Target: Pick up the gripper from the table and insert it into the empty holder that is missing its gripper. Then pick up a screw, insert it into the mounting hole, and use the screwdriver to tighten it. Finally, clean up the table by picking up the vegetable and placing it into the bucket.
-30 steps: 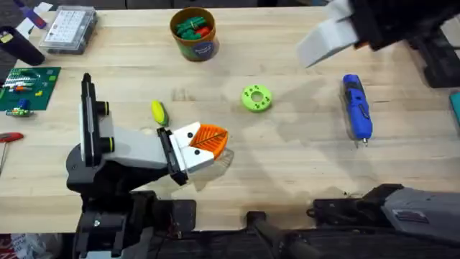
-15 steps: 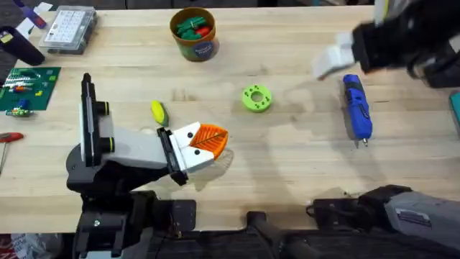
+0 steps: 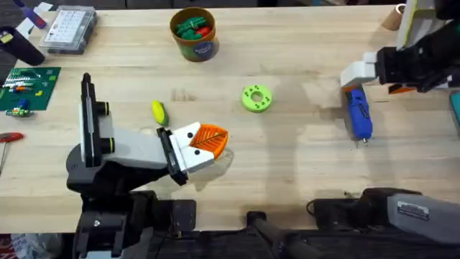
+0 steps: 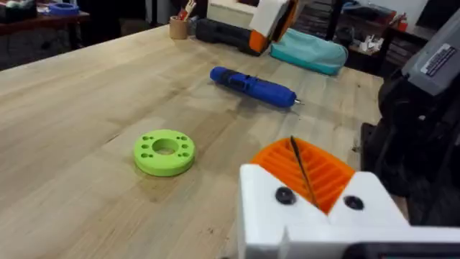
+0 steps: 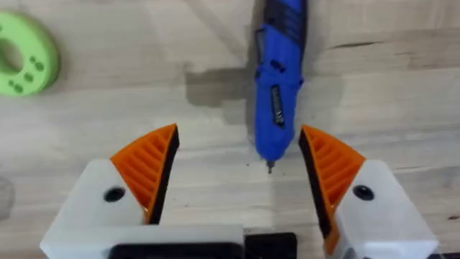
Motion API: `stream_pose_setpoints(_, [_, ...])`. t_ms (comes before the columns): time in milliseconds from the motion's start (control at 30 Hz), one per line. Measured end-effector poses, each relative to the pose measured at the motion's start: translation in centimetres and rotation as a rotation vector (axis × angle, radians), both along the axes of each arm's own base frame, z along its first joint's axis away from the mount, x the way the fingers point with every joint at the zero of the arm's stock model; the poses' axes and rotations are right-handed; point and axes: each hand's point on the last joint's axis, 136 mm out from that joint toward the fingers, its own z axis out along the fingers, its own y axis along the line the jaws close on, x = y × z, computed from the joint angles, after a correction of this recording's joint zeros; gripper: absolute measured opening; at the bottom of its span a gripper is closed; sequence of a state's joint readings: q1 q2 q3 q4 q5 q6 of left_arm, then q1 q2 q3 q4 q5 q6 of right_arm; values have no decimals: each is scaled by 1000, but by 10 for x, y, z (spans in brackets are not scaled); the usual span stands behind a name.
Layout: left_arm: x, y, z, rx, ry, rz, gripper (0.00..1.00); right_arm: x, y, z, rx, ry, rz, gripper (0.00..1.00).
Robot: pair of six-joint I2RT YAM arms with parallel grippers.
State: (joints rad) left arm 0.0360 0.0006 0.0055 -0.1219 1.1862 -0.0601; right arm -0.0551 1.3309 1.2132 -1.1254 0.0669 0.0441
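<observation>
The blue screwdriver [image 3: 357, 115] lies on the right of the table, bit toward the front edge. My right gripper [image 3: 374, 80] hovers over its rear end, open. In the right wrist view the screwdriver [image 5: 277, 93] sits between the spread orange pads [image 5: 154, 169] of that gripper [image 5: 241, 169], untouched. My left gripper [image 3: 205, 144] rests shut and empty near the front; its pads [image 4: 302, 173] are pressed together. The yellow vegetable [image 3: 158, 111] lies just behind it. The orange bucket [image 3: 194, 44] stands at the back. The table's loose gripper, its holder and the screw are out of view.
A green disc with holes [image 3: 256, 98] lies mid-table, also seen as the disc [image 4: 164, 152] ahead of the left gripper. Green and red toys fill the bucket. A clear compartment box [image 3: 68, 29], a circuit board [image 3: 29, 86] and a red-handled tool [image 3: 8, 137] line the left side.
The right arm has swung right and toward the front, coming down over the screwdriver. The left arm and the objects on the table have not moved.
</observation>
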Motion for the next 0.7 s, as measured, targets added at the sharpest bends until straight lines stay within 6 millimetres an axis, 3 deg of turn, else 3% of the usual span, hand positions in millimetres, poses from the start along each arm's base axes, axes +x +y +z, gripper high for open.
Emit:
stream_pose_setpoints(233, [0,0,0,0,0,0,6,15,-21,-24,-3,49,-33,986])
stream_pose_setpoints(700, [0,0,0,0,0,0,6,34,-31,-88,19,203,3,986])
